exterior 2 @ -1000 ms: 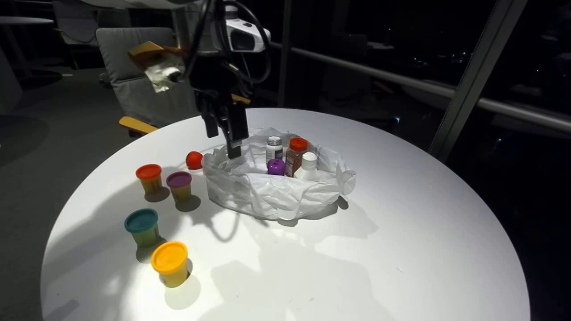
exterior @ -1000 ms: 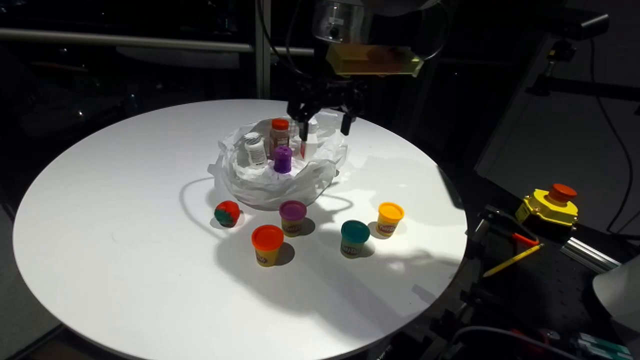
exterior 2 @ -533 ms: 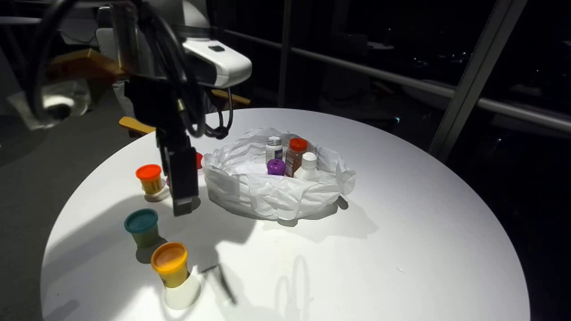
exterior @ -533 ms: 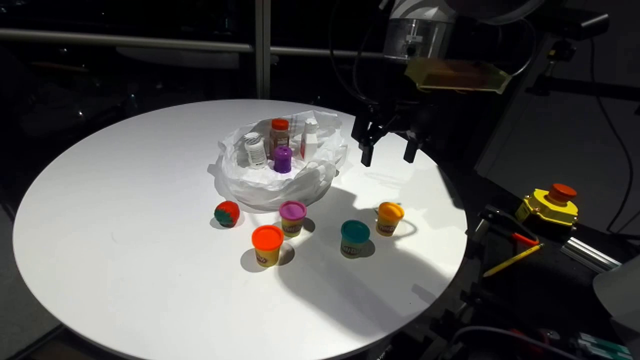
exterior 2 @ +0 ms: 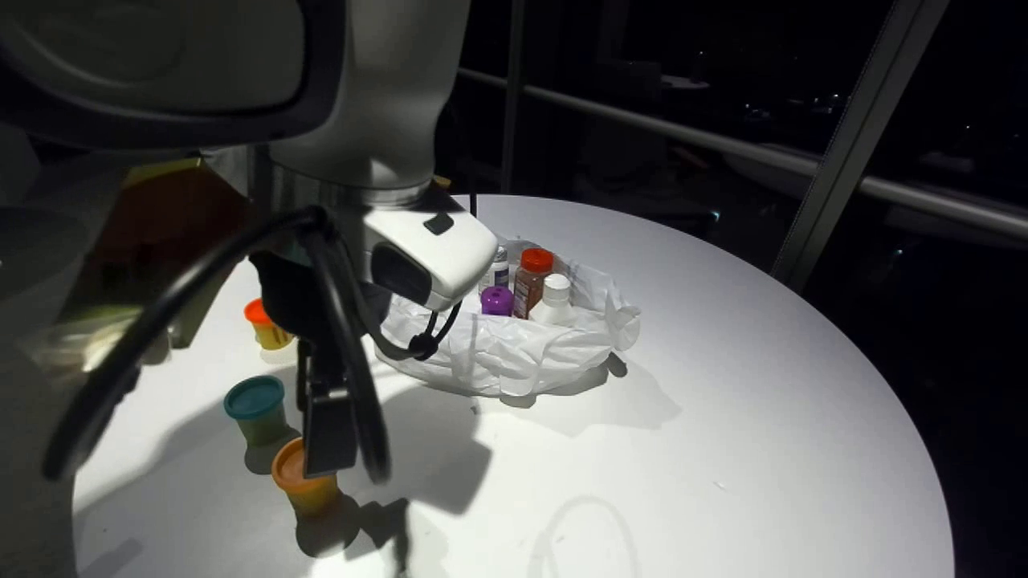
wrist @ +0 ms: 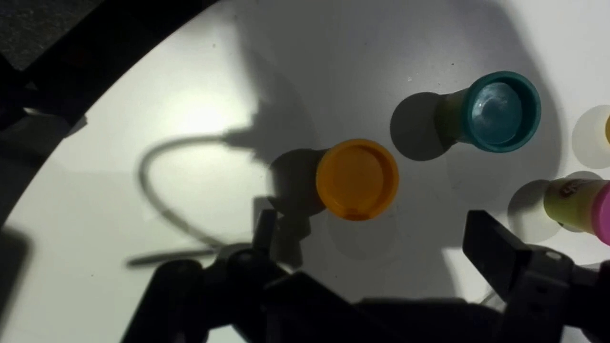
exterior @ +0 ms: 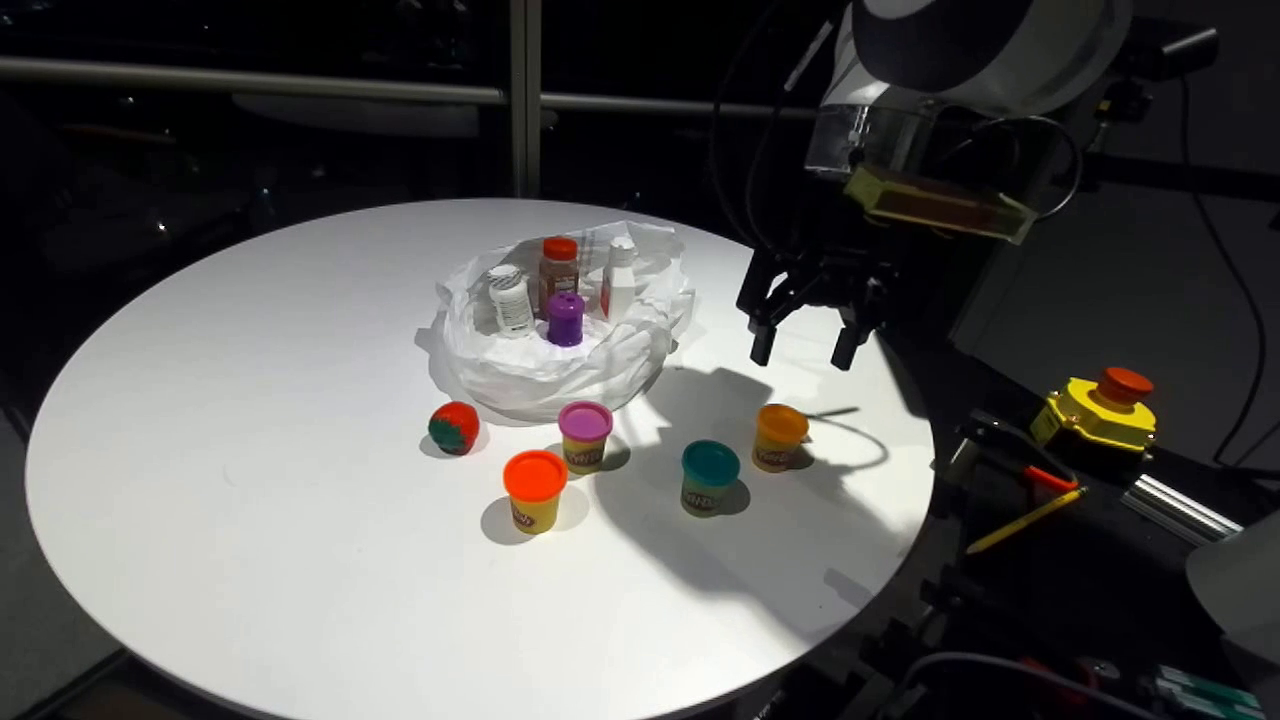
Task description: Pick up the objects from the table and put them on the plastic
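My gripper [exterior: 803, 352] stands open above the table, with nothing between its fingers. The orange-lidded cup [wrist: 357, 179] shows just beyond the gap of the jaws in the wrist view, lower down and apart from them. A teal cup [exterior: 708, 478], a red-lidded cup [exterior: 535, 490] and a pink-purple cup [exterior: 585, 437] stand upright on the table, and a red strawberry [exterior: 455, 428] lies beside them. The wrinkled white plastic [exterior 2: 514, 353] holds a purple shaker [exterior: 565, 320], a red-capped bottle [exterior: 559, 272] and two white bottles [exterior: 511, 302]. In an exterior view the arm hides the strawberry and pink-purple cup.
The teal cup is close to the orange one. The round white table's edge [exterior: 930, 450] curves past the orange cup. A yellow box with a red button [exterior: 1100, 412] and a pencil [exterior: 1027, 520] lie off the table.
My open gripper has swung away from the plastic toward the orange-lidded cup and come lower. The cups, strawberry and bottles have stayed where they were.
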Robot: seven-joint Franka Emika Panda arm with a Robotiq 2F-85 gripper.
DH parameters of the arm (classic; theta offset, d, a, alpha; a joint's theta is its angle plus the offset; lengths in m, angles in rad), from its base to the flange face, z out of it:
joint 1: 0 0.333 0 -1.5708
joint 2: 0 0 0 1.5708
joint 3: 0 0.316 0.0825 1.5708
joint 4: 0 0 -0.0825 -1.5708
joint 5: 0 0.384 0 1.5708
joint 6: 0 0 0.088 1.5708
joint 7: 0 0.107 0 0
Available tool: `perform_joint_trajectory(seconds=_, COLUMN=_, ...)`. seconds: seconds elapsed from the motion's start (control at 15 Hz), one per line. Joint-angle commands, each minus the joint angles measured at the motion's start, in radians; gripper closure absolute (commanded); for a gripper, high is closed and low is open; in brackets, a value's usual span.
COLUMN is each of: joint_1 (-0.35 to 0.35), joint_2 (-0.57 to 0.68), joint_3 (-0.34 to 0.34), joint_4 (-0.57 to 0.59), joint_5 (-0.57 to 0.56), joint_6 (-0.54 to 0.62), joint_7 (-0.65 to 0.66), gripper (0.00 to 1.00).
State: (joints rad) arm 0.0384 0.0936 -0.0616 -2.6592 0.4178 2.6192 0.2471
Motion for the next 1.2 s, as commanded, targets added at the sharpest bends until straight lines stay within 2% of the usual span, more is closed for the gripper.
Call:
perform_joint_trajectory(seconds=0.0, joint_1=-0.011, joint_2=0.079, joint_3=0.042, joint_4=0.007, joint_5=0.023, joint_6=0.086, joint_7=0.002, gripper=0.00)
perform_joint_trajectory(seconds=0.4, joint_1=-0.003, joint_2=0.195, joint_3=0.080, joint_4=0.013, joint_5=0.001, joint_6=0.227, joint_7=0.042, gripper=0.00)
perform_joint_trajectory(seconds=0.6, joint_1=-0.007, joint_2=0.227, joint_3=0.096, joint_4=0.019, joint_5=0.003, joint_6=0.262, joint_7=0.051, gripper=0.00)
perform_joint_trajectory(seconds=0.67, joint_1=-0.004, joint_2=0.233, joint_3=0.096, joint_4=0.016, joint_5=-0.001, joint_6=0.276, joint_7=0.058, gripper=0.25)
perform_joint_trajectory(seconds=0.73, joint_1=0.003, joint_2=0.234, joint_3=0.091, joint_4=0.011, joint_5=-0.009, joint_6=0.293, joint_7=0.070, gripper=0.26)
perform_joint_trajectory(seconds=0.8, joint_1=0.006, joint_2=0.229, joint_3=0.087, joint_4=0.004, joint_5=-0.012, joint_6=0.302, joint_7=0.079, gripper=0.32)
perform_joint_trajectory(seconds=1.0, joint_1=0.012, joint_2=0.181, joint_3=0.079, joint_4=-0.028, joint_5=-0.011, joint_6=0.302, joint_7=0.116, gripper=0.58)
perform_joint_trajectory(seconds=1.13, joint_1=0.056, joint_2=0.127, joint_3=0.027, joint_4=-0.062, joint_5=-0.060, joint_6=0.292, joint_7=0.186, gripper=0.71)
